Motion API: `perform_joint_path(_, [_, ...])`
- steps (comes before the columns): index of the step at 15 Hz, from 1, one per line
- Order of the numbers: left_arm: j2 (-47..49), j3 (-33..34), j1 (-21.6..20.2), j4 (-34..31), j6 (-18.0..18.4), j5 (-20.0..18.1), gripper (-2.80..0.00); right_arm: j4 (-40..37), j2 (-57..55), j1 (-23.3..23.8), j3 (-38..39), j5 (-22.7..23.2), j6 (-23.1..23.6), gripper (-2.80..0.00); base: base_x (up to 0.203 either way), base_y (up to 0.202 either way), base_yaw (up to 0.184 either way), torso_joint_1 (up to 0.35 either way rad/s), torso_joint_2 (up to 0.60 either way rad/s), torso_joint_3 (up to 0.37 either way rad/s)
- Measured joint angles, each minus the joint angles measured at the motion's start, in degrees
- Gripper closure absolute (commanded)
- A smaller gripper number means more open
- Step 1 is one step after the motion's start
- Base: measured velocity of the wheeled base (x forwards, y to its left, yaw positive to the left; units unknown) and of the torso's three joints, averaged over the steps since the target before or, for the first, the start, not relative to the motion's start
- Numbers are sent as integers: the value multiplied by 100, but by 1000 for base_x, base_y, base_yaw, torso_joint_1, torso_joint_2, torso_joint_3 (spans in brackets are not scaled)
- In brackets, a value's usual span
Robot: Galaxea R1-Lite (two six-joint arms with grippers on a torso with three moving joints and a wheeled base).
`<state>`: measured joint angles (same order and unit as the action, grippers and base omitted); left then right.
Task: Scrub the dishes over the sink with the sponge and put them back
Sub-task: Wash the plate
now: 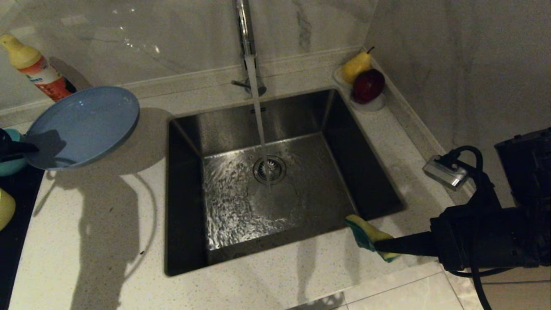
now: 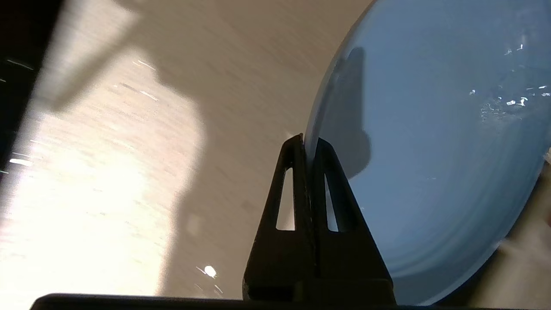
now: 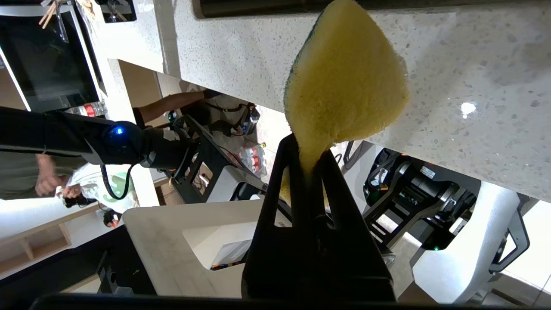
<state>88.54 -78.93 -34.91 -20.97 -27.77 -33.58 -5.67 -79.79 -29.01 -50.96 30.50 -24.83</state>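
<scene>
Head view. Our left gripper (image 1: 19, 148) pinches the rim of the wide light-blue matte plate (image 1: 84, 125), held tilted above the speckled white countertop (image 1: 107, 224) and well to the left of the square brushed-steel sink (image 1: 241, 206). We judge the rim grip leaves the plate's face free for scrubbing. Our right gripper (image 1: 379, 245) waits at the sink's near right corner, clamped on the yellow-and-green oblong sponge (image 1: 366, 232), which juts out toward the basin. Water runs from the tall chrome tap (image 1: 245, 30) onto the drain.

Left wrist view. The fingers (image 2: 297, 189) are pressed together on the plate's edge, its face spreading away beyond them.

Right wrist view. The jaws squeeze one end of the sponge, leaving its broad yellow face exposed ahead of the tips, beside the countertop's edge.
</scene>
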Motion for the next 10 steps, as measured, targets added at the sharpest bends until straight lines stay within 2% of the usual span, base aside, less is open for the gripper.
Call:
perform_joint_path(3, [-127,149,80,-11,64,-129,0,0,7,2,5,0,2,0,0,0,0,0,0,0])
perform_joint_path(5, [-155,297,434,22,94,-33,0,9,2,2,13,1,0,0,0,0,0,0,0,0])
perform_joint_path(7, [-144,432,1127,63,96,424,0,8,2,5,22,1,2,0,0,0,0,0,0,0])
perform_joint_path(10, [4,514,2325,317,-136,1479,0,7,2,10,22,0,6,0,0,0,0,0,0,0])
